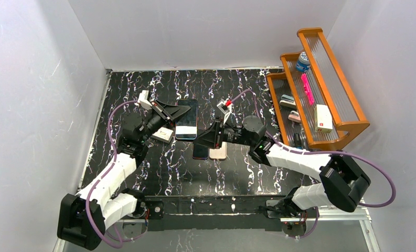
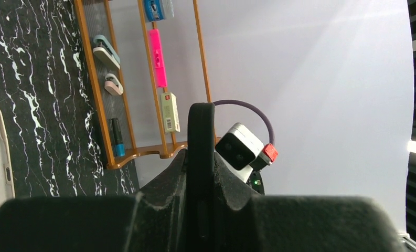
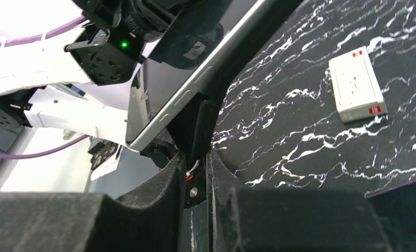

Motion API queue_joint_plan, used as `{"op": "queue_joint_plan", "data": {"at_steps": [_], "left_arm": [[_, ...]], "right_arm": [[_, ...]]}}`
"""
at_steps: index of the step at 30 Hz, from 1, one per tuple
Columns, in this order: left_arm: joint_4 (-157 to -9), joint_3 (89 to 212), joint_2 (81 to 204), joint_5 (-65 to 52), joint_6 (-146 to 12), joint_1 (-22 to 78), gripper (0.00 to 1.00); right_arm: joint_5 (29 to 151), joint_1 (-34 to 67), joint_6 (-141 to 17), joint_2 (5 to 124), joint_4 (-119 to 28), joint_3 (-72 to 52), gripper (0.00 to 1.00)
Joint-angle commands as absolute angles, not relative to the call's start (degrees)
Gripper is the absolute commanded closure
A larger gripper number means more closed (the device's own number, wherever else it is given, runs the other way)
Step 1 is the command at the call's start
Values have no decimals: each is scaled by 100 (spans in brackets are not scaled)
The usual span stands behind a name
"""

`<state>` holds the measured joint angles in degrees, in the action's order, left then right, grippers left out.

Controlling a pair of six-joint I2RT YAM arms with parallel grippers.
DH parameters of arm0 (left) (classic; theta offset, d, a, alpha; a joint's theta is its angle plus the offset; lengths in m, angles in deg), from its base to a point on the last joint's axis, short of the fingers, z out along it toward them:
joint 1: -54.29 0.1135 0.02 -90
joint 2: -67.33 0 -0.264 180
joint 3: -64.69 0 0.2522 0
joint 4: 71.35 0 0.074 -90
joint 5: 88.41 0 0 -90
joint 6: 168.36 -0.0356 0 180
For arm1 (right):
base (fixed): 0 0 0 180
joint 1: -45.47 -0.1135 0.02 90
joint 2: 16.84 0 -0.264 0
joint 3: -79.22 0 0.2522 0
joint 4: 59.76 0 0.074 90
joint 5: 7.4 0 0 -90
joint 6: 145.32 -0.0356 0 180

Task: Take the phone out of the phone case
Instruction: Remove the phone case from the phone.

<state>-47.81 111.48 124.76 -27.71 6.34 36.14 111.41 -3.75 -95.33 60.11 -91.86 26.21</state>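
Phone point(image 1: 187, 118) and phone case point(image 3: 198, 123) are held up together between the two arms, well apart from the wooden rack point(image 1: 352, 126) and to its left in the overhead view. The left gripper point(image 1: 180, 111) is clenched on the upper end in the overhead view. In its wrist view a black edge is pinched upright between the fingers point(image 2: 224, 181); it looks like the case, but whether the phone itself is also pinched there cannot be told. The right gripper point(image 3: 195, 157) is clenched on the black rim of the case at the lower end in the overhead view. In the right wrist view the silver side of the phone is seen lying along the case. How deep it is seated cannot be told.

On the rack several things are kept. A blue bottle point(image 1: 302, 61) stands on the middle step. A pink marker point(image 1: 306, 88) and a white carton point(image 1: 323, 118) lie on the middle step. Two small stapler-like items point(image 1: 287, 101) and a blue and black pen point(image 2: 116, 137) are on the lowest step.

Between the rack and the left arm, a dark phone point(image 1: 200, 152) and a pink phone point(image 1: 218, 153) lie on the marbled table point(image 1: 158, 178), just beside each other. A white box point(image 1: 163, 135) lies farther from the rack, near the left wrist.
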Motion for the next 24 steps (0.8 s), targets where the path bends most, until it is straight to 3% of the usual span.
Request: {"op": "queue_joint_plan", "data": {"at_steps": [1,7,16,24], "left_arm": [[-4321,11046,12115,-3196,978,3040,100],[-4339,10825,12023,-2549,94,3003,100],[-4468,10833,12173,-1499,-678,3034,100],[-4388,10869,12286,-1489,-638,3038,100]], "right_arm": [[9628,-215,-9764,6181,-8434,2219,84],[9690,-213,-9899,5950,-8390,2288,69],[9616,-211,-10392,4702,-8266,3146,44],[10214,-211,-11198,4501,-8993,3304,40]]}}
